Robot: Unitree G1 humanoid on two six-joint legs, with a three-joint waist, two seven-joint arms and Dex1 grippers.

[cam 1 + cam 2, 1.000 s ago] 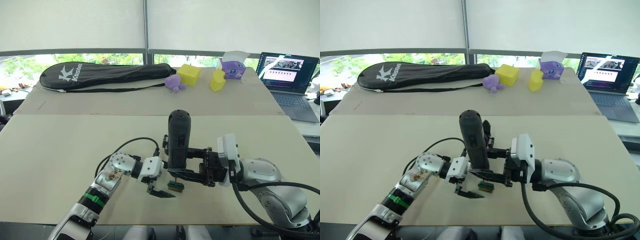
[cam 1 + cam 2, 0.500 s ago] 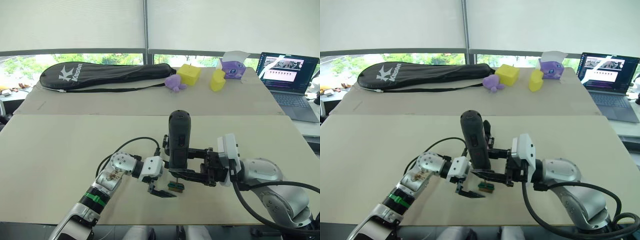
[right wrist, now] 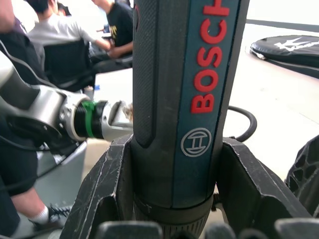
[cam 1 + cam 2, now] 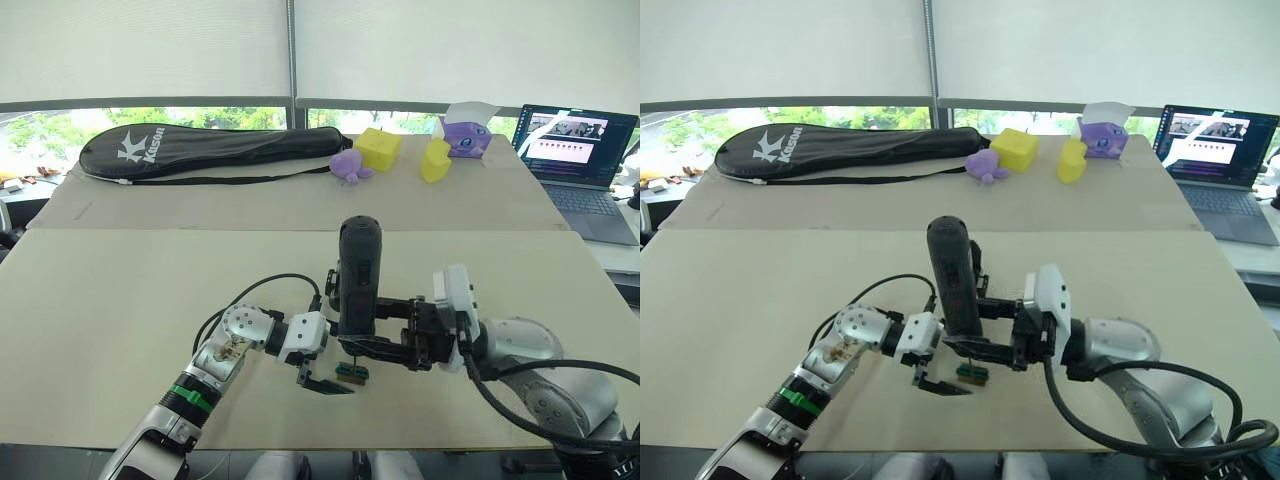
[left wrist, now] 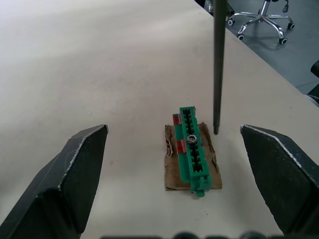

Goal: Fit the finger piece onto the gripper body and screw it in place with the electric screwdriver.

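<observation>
The electric screwdriver (image 4: 358, 265) stands upright over the near table, and my right gripper (image 4: 352, 322) is shut around its lower barrel. Red lettering marks its body (image 3: 184, 99), with my fingers (image 3: 99, 199) clamped on both sides. Its thin bit (image 5: 218, 64) ends just above the table, right beside a small green block (image 5: 192, 149) that lies on a brown scrap with a screw in its middle. My left gripper (image 4: 322, 384) hovers open just left of that block, a finger (image 5: 75, 174) on each side. The finger piece and the gripper body are in view.
At the far side lie a black racket bag (image 4: 200, 150), two yellow blocks (image 4: 380, 148), purple toys (image 4: 350, 165) and an open laptop (image 4: 575, 150) at the right. A seam crosses the table (image 4: 150, 290) midway. People sit in the background (image 3: 55, 35).
The screwdriver's top has shifted slightly right and up in my right gripper. The left gripper and green block stay put.
</observation>
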